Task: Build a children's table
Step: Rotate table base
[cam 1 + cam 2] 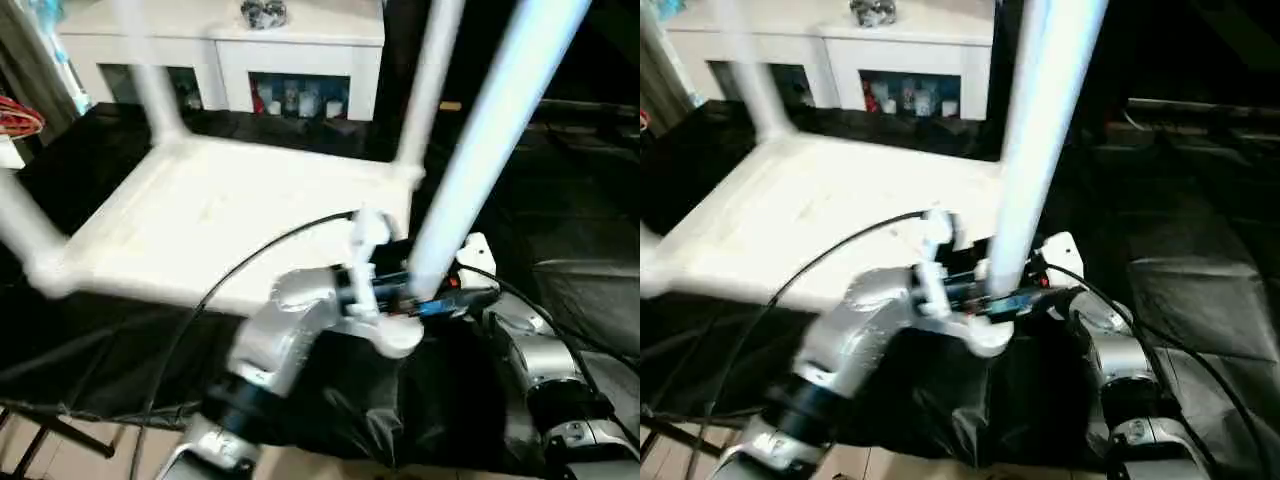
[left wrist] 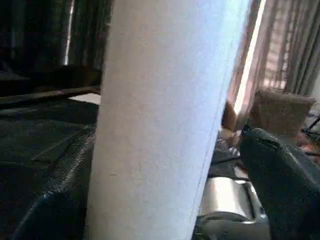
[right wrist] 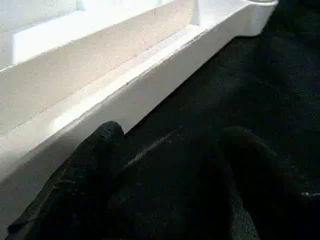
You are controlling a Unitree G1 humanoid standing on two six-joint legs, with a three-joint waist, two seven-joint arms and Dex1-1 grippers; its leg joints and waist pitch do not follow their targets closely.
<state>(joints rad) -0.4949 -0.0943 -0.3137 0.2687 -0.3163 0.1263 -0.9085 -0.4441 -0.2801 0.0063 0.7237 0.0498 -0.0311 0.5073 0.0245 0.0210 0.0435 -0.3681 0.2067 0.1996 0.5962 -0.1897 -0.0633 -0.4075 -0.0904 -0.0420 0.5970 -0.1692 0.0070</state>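
The children's table [image 1: 210, 215] lies upside down on a black-covered work surface [image 1: 560, 290], its ribbed underside facing up and its legs rising out of the corner sockets. One leg [image 1: 152, 80] stands at the far left corner, another [image 1: 428, 85] at the far right corner, and a third [image 1: 25, 235] juts from the near left corner toward the picture's edge. The fourth leg [image 1: 490, 140], a long pale tube, rises steeply at the near right corner, leaning up and to the right in the left eye view.

The left gripper [image 1: 425, 300], reaching across on its silver forearm, meets this fourth leg near its lower end. In the left wrist view the tube [image 2: 160, 120] stands close before the camera with one black finger [image 2: 280, 185] just beside it, and the jaws stand wide; whether they press the tube cannot be told.

The right gripper [image 3: 170, 175] hovers low over the black cover beside the tabletop's white rim [image 3: 125, 95], its two dark fingers spread apart with nothing between them. Its silver forearm [image 1: 545, 375] sits at the near right.

Behind the table stands a white cabinet [image 1: 235, 50] with glass-fronted compartments, and a black cable [image 1: 250, 255] arcs over the left forearm
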